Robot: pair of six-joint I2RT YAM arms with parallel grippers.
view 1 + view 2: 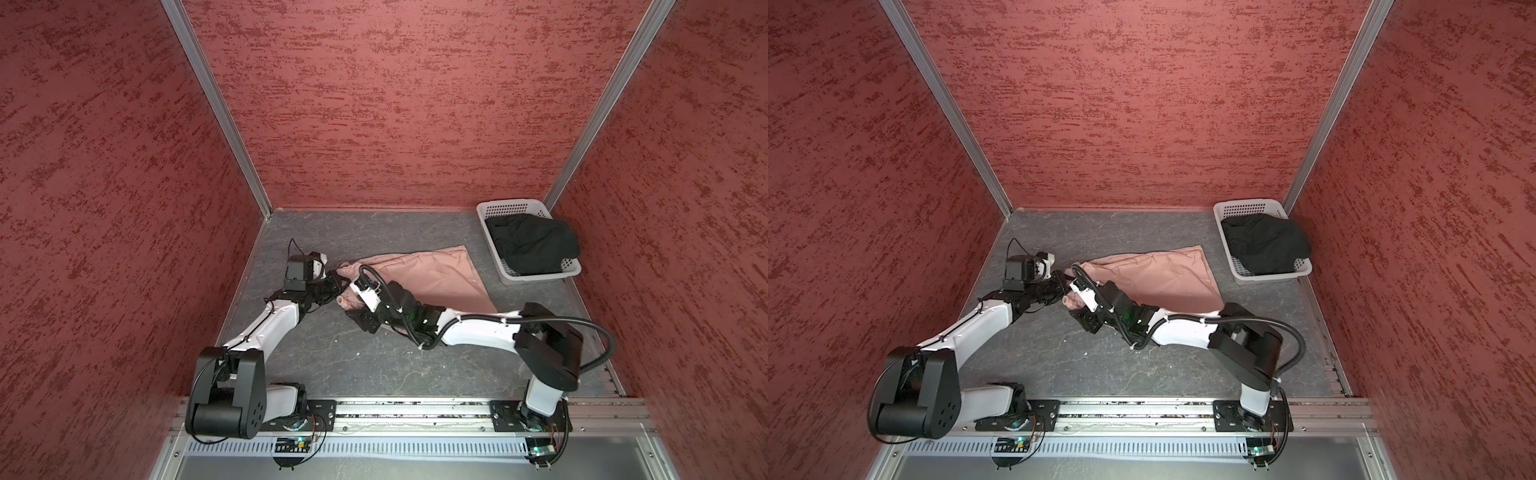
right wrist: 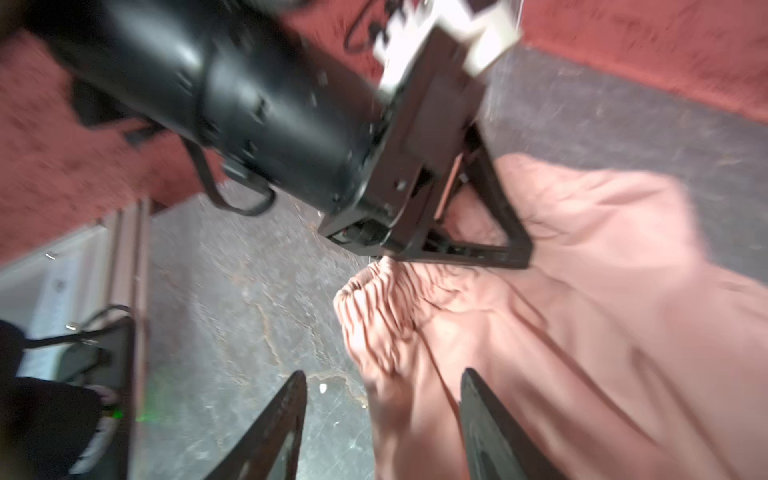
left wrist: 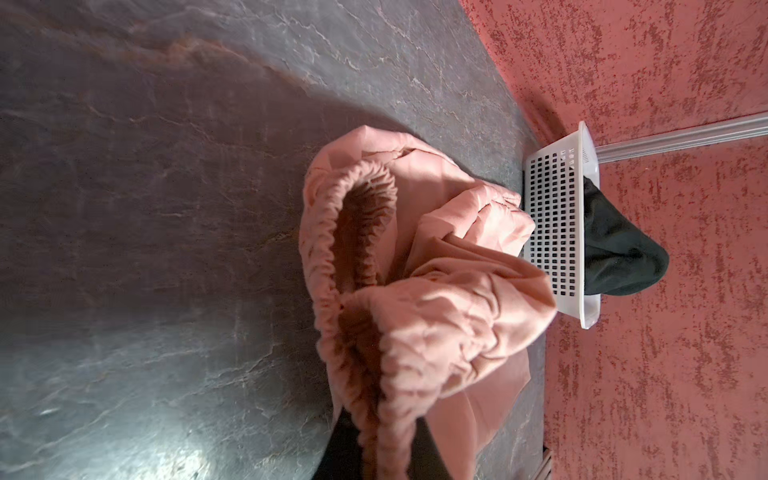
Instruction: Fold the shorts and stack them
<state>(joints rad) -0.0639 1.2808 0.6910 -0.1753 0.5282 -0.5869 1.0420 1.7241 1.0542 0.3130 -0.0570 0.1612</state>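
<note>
Red speckled walls (image 1: 374, 104) box in a grey slate-look tabletop (image 1: 374, 365), and all the action sits dead centre. Dusty pink fabric shorts (image 1: 415, 274) lie there rumpled, gathered elastic waistband pointing to 9 o'clock, legs fanning out toward 2 o'clock. Left gripper (image 1: 337, 277) comes in from 8 o'clock and is pinched onto that waistband; the left wrist view shows the band bunching down into its dark fingers. Right gripper (image 2: 384, 374) reaches across from 4 o'clock to the band's near end. Its jaws stand apart with nothing clamped, and the edge of the pink cloth lies under the gap.

Black fabric shorts (image 1: 532, 245) sit heaped in the white perforated plastic basket (image 1: 515, 205) up at the 1 o'clock corner, spilling over its rim, not yet folded.

My read: this is the spreading-out stage on the pink pair, with no fold made yet. Next, the right one needs to close on the band's near end. Then both should draw apart along the 12-to-6 line, so the waistband goes taut and the legs settle flat. Watch for a slip, because that cloth is loose and bunched.
</note>
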